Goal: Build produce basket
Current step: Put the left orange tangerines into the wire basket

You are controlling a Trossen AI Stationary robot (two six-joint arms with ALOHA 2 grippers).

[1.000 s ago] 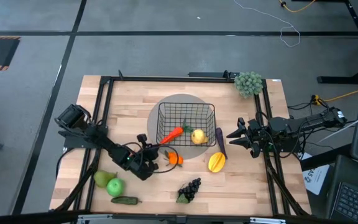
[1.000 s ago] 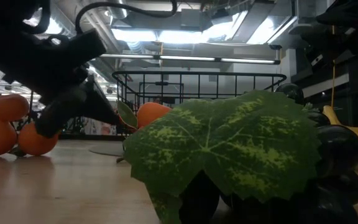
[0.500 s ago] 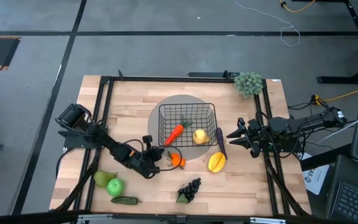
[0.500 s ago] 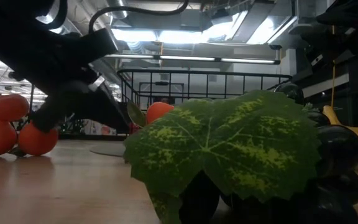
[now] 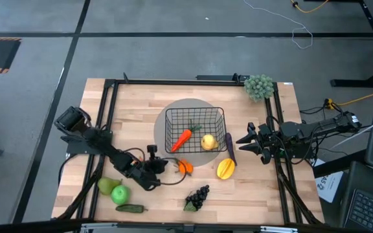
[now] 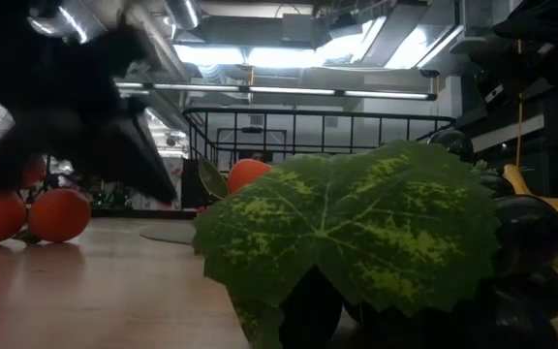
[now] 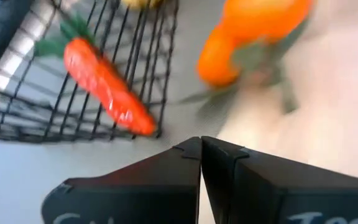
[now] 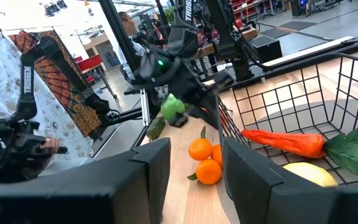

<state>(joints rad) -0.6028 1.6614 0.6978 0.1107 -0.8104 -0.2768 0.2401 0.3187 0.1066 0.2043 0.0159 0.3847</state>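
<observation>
High view: the basket (image 5: 195,129) sits centre frame on a grey disc (image 5: 165,115), carrot (image 5: 182,138) and a yellow fruit (image 5: 206,142) already inside, so the job looks part done. The oranges (image 5: 184,166) lie on the table just below the basket's lower rim. The left gripper (image 5: 162,166) sits just left of them, tips pointing their way, but shut and not lined up for a pick. Eggplant (image 5: 229,147), another yellow fruit (image 5: 225,169), grapes (image 5: 197,196), pear (image 5: 106,186), green apple (image 5: 120,194) and cucumber (image 5: 130,208) are scattered lower frame. The right gripper (image 5: 244,140) waits at the right table edge.

Low view: a grape leaf (image 6: 356,233) fills the foreground; the oranges show at left, the left arm a dark blur above them.

Left wrist view: fingers pressed together at bottom centre, gripping nothing — the oranges are upper right, apart from the tips, not between the jaws.

Right wrist view: fingers spread with a clear gap, empty — oranges and carrot lie beyond.
</observation>
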